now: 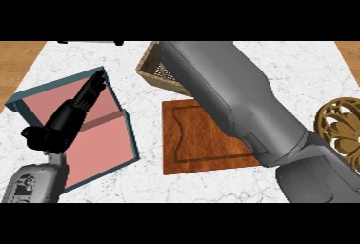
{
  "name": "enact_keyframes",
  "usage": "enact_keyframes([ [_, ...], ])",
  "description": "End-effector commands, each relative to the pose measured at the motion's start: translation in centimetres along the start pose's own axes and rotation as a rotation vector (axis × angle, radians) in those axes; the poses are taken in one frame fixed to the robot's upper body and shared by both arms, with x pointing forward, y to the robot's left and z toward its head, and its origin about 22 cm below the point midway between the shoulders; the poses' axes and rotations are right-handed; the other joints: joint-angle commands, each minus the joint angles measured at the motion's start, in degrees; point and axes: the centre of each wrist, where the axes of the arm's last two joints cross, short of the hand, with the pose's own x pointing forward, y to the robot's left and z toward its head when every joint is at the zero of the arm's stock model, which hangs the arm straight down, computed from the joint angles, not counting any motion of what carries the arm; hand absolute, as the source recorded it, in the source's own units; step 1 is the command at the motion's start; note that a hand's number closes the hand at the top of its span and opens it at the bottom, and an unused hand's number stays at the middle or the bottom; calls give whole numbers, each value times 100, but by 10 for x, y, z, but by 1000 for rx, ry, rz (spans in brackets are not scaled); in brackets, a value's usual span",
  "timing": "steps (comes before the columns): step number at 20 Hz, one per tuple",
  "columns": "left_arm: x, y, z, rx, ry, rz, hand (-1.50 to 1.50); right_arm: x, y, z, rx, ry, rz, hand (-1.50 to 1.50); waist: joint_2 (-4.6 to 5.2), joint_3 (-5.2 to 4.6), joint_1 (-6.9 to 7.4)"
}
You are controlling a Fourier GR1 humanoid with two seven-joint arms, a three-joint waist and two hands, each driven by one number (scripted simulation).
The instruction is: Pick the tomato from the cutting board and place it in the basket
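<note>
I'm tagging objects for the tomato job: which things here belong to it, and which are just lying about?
Job:
wicker basket
cutting board
right forearm, reaching over the basket
tomato: hidden

Lying about:
pink tray with blue rim
gold trivet
left hand, open over the tray

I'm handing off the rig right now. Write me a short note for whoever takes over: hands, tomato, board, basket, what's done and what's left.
Left hand: open, fingers straight, resting above the pink tray.
Right hand: hidden; its forearm stretches across to the basket, covering most of it.
Cutting board: nothing on the part that shows.
Tomato: not visible; in the hand or the basket, can't tell.
Left: confirm the tomato is in the basket, then pull the right arm back.
</note>
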Motion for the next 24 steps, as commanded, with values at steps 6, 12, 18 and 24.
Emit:
enact_keyframes([
  [6, 7, 6, 6, 4, 0, 2, 0, -15, 6, -12, -103, 92, -138, -150, -8, 7, -77],
  [12, 12, -1, -2, -11, -12, -3, 0, -19, 7, -16, -121, 34, -177, -150, 8, 7, -66],
  [18, 10, 11, 1, 8, 23, -6, 0, 0, -14, -27, -158, 75, -368, -150, -4, 9, -104],
  [24, -5, -6, 9, 17, 10, -7, 0, 5, -48, -54, -127, 221, -493, -150, -55, 11, -240],
])
